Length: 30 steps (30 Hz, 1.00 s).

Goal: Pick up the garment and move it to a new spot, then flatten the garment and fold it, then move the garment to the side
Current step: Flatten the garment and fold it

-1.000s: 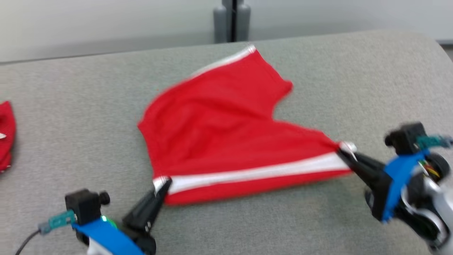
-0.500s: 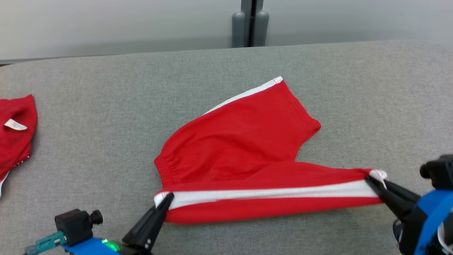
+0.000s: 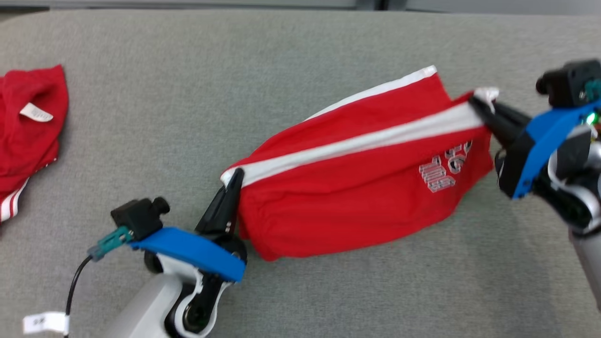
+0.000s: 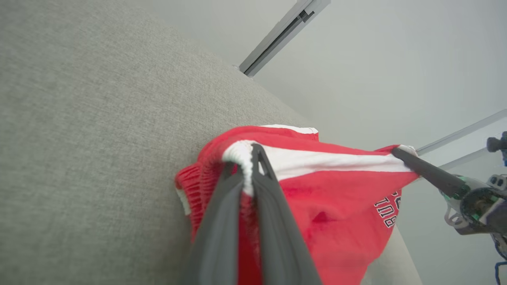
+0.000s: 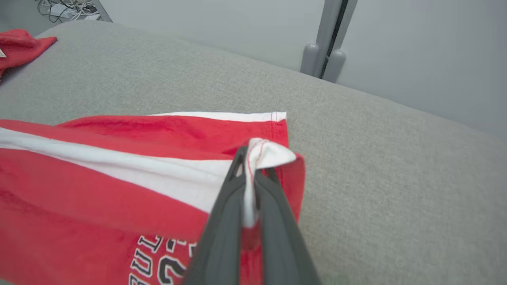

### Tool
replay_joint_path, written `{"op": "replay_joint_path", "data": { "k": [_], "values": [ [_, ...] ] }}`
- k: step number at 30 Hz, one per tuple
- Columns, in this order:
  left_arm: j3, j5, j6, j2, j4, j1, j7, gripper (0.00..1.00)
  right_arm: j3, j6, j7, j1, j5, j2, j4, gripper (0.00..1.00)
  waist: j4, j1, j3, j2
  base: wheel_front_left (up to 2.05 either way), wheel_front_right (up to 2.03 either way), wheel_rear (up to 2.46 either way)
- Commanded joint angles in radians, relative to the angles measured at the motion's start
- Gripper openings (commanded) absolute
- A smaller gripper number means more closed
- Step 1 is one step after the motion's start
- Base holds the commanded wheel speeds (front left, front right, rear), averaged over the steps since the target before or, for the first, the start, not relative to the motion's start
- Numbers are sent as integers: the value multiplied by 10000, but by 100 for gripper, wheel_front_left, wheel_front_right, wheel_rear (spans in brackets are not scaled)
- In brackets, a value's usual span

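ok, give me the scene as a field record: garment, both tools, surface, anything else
garment: red shorts, white side stripe, printed lettering near the right end
state: near leg held up by its stripe edge between the two tools, over the far leg lying on the surface
left tool: shut on the waistband end of the stripe
right tool: shut on the hem end of the stripe
surface: grey table
other: second red garment with a white label, far left, apart from the shorts
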Motion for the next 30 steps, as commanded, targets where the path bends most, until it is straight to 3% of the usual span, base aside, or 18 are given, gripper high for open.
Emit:
{"op": "replay_joint_path", "data": {
  "k": [1,6,14,15,16,17,23,30],
  "values": [
    [32,97,-198,-320,538,-619,-169,0,261,2,-349,-868,-206,85,845,0,563,-2,656,0,0,0,0],
    [-39,234,-554,-940,1655,-1388,-382,0,650,2,-970,-2253,-469,249,2646,0,938,-2,1019,0,0,0,0],
    [8,437,-884,-1379,2860,-1825,-637,0,1104,2,-1600,-3203,-571,562,4477,0,1015,-2,1325,0,0,0,0],
    [10,438,-914,-1429,2945,-1856,-655,7,1161,3,-1676,-3262,-561,595,4628,11,1000,-2,1337,0,0,0,0],
    [1,413,-948,-1483,3006,-1834,-663,73,1196,2,-1716,-3295,-520,629,4786,93,983,-2,1341,0,0,0,0],
    [-22,390,-974,-1527,3060,-1805,-669,100,1221,2,-1815,-3324,-484,666,4914,100,960,-2,1323,0,0,0,0],
    [-209,301,-1058,-1511,3135,-1406,-714,100,1442,3,-1627,-2694,453,668,5410,100,813,-2,521,0,0,0,0],
    [87,674,-1076,-1135,2992,-689,-831,100,1312,3,-1208,-1656,1098,277,5129,100,758,-2,-484,0,0,0,0]
  ]
}}
